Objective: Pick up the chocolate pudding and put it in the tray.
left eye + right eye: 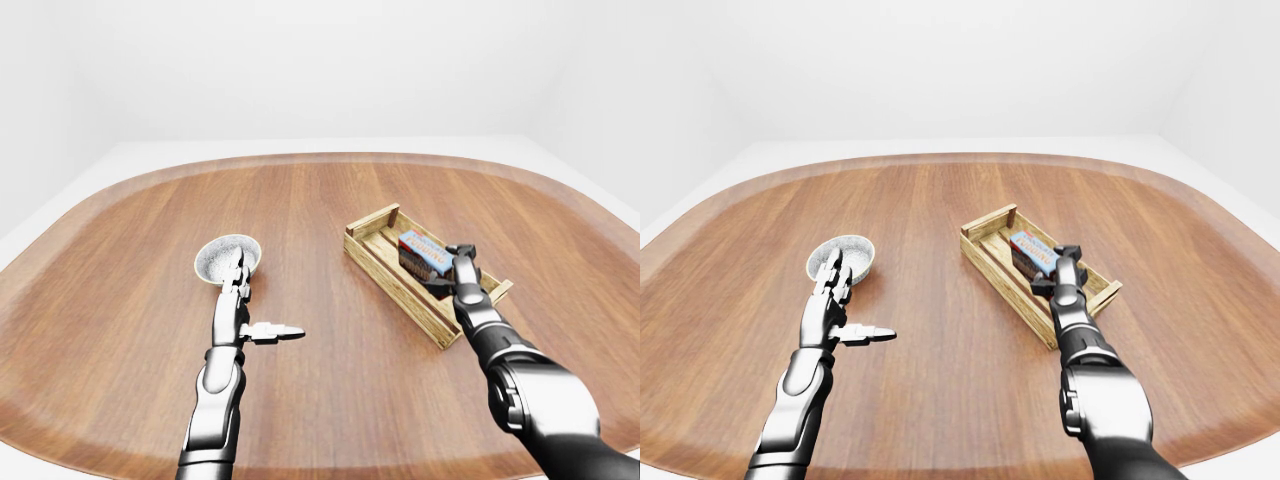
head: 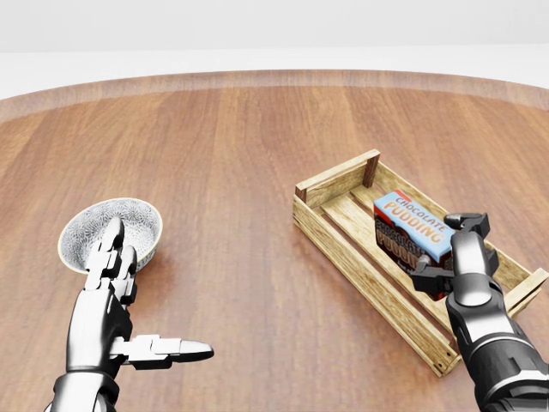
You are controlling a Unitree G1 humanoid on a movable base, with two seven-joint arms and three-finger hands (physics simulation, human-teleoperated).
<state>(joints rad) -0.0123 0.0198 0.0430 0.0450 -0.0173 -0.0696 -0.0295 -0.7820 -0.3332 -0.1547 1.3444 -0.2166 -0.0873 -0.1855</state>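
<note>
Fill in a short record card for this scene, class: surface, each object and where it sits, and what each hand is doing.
surface: round wooden table
tray: wooden crate, right side of the head view
chocolate pudding: box above the tray, tilted
bowl: patterned, on the table at left, apart from the tray
right hand: fingers closed round the pudding, over the tray
left hand: open, fingers spread, holding nothing, just below the bowl

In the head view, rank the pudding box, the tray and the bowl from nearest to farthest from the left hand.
1. Bowl: at the view's left, just above the left hand's fingertips.
2. Tray: right of centre; its near wall faces the hand.
3. Pudding box: above the tray, held by the right hand.
</note>
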